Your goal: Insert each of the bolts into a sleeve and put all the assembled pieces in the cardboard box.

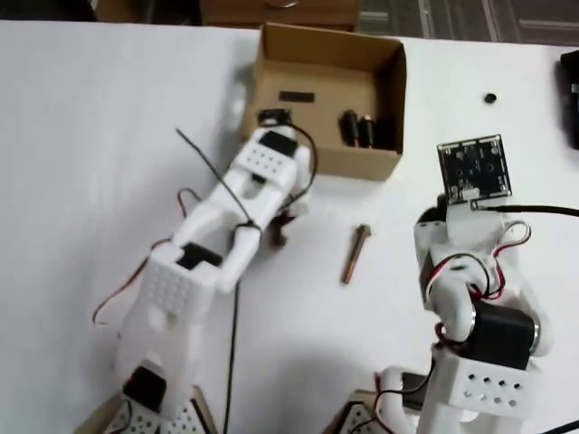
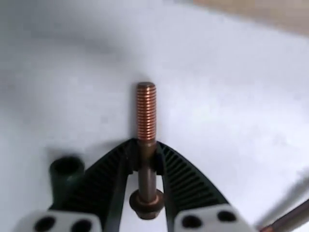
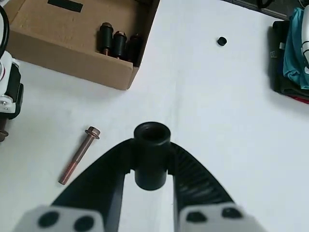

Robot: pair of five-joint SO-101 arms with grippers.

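Inside the brown cardboard box point(image 3: 72, 59) lie three sleeved bolts point(image 3: 119, 42); left gripper point(image 2: 146, 157) clamps a copper threaded bolt point(image 2: 146, 111), right gripper point(image 3: 151, 158) a black cylindrical sleeve point(image 3: 152, 142), unjoined; a loose copper bolt point(image 3: 79, 154) waits.

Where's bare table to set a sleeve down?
Free: white table left of the brown cardboard box; strip between box and the small black piece. Crowded: before the box front, around the loose copper bolt.
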